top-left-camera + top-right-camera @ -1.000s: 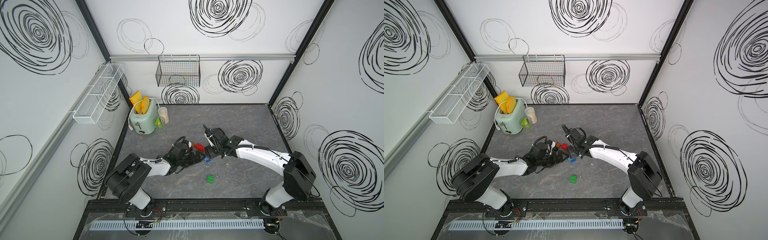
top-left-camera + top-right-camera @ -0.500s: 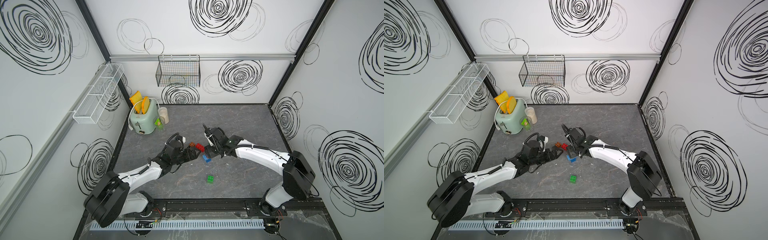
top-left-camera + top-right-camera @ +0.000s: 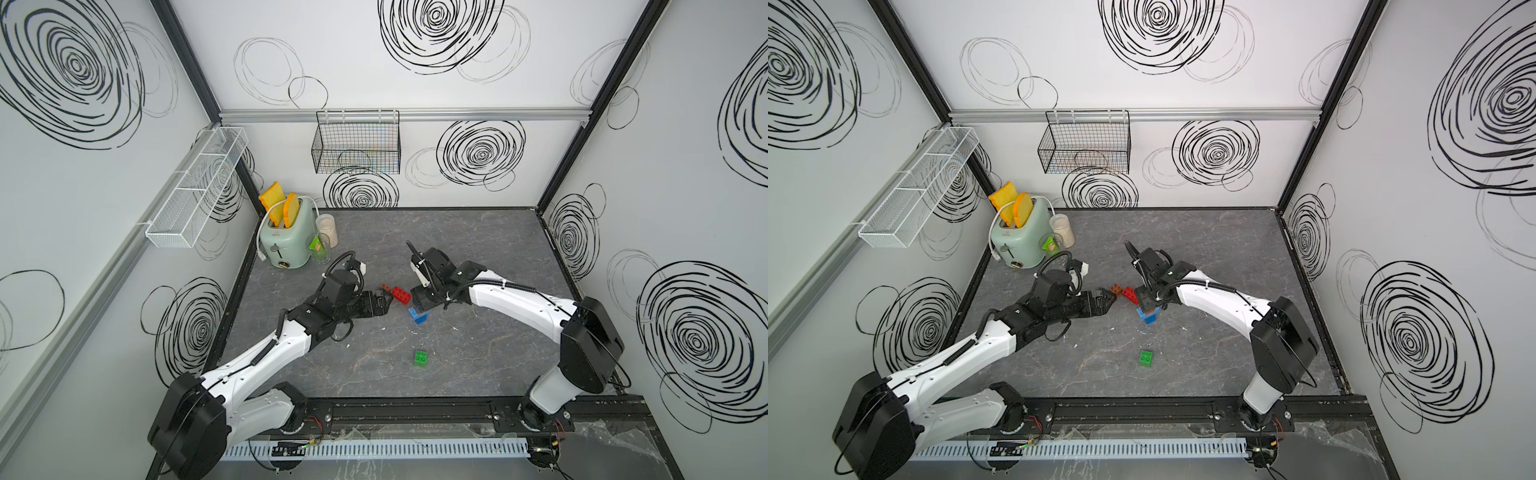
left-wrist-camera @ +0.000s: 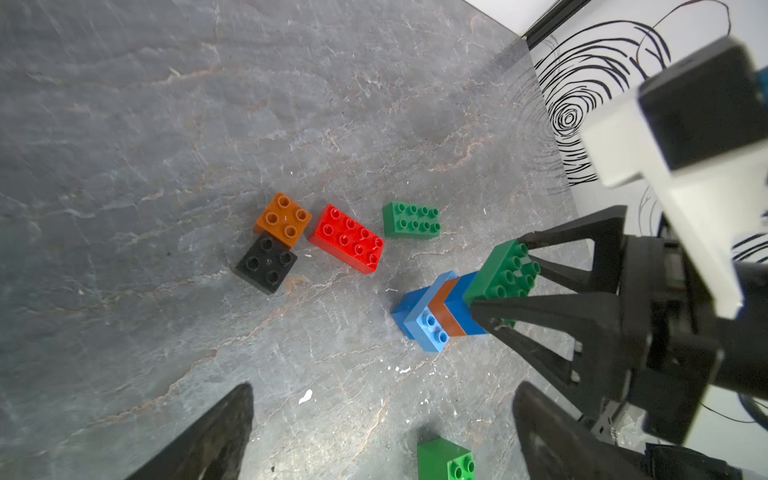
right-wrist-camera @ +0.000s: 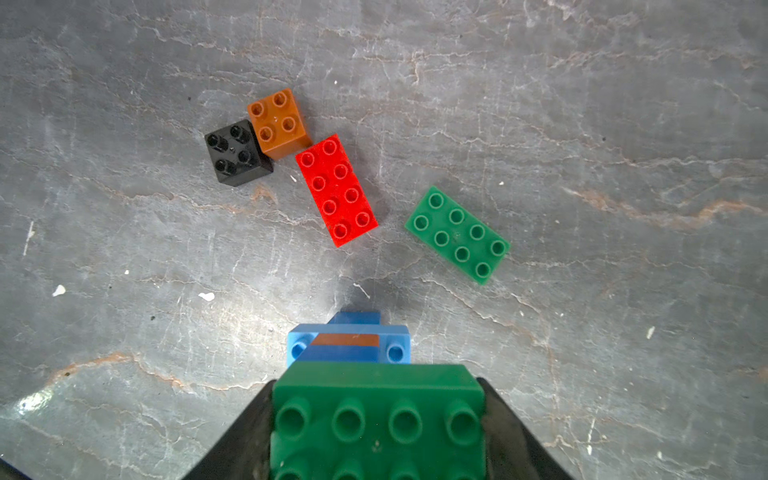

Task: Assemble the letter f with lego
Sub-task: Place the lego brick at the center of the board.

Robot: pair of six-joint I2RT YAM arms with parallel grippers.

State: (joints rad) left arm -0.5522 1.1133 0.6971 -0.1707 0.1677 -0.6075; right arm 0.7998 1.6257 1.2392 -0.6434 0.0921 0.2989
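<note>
Right gripper [image 5: 377,432]: pinching the green top brick [image 4: 505,270] of a stack [image 4: 440,309] by its short ends. Below that brick sit blue, orange, light blue and blue layers. The stack hangs tilted from the fingertips; whether its base touches the table [image 4: 166,124] cannot be told.

Left gripper [image 4: 384,390]: spread wide, empty.

Loose lego: black brick [image 4: 267,263] and orange brick [image 4: 284,218] touch each other, just ahead of the left fingertips. The red brick [image 4: 348,239] lies beside them, between the two grippers. A flat green oblong [image 4: 411,220] lies beyond the red one. A green square [image 3: 421,358] sits well apart, behind both fingertips.

Handling, by judgement: the bricks are light, rigid and smooth-sided. Joints hold by stud friction only, so a tall stack held by its top alone may hinge or part under side load. Take each brick across opposite flat walls, low on the body, clear of the studs. The squares offer either pair of walls; take the oblongs across the narrow width.
</note>
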